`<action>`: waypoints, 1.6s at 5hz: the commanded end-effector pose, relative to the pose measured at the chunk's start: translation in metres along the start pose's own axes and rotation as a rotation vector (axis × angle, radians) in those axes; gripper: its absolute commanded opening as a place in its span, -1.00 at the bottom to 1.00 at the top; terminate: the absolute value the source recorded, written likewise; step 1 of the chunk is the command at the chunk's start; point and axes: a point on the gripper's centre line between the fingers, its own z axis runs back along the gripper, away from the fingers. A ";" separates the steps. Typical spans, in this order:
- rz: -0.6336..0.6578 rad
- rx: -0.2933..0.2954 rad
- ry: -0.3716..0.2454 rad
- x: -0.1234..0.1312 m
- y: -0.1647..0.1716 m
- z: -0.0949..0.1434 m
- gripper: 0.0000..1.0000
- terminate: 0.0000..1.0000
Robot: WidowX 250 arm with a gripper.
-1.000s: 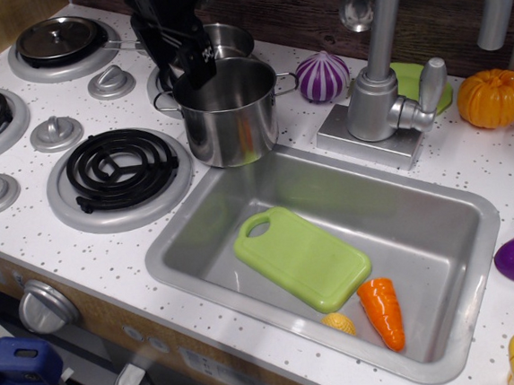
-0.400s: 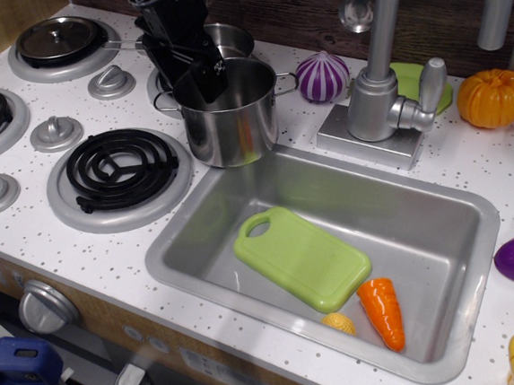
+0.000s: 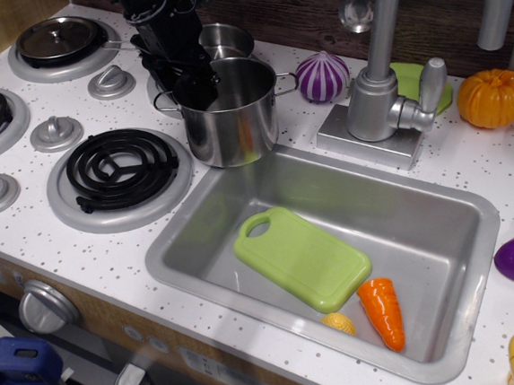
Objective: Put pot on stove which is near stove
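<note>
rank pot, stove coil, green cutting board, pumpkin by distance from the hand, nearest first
1. pot: the hand is at its left rim.
2. stove: front left of the hand, beside the pot.
3. cutting board: in the sink, toward the front.
4. pumpkin: far right, past the faucet.

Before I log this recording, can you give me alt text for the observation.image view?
A black robot hand reaches down at the left rim of a tall shiny steel pot, which stands on the white speckled counter between a black coil burner and a sink holding a green cutting board.
</note>
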 end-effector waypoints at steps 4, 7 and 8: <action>-0.054 0.183 0.000 -0.001 0.011 0.076 -1.00 -1.00; -0.027 0.224 0.043 -0.053 0.035 0.092 -1.00 -1.00; -0.006 0.204 0.062 -0.067 0.047 0.088 -1.00 -1.00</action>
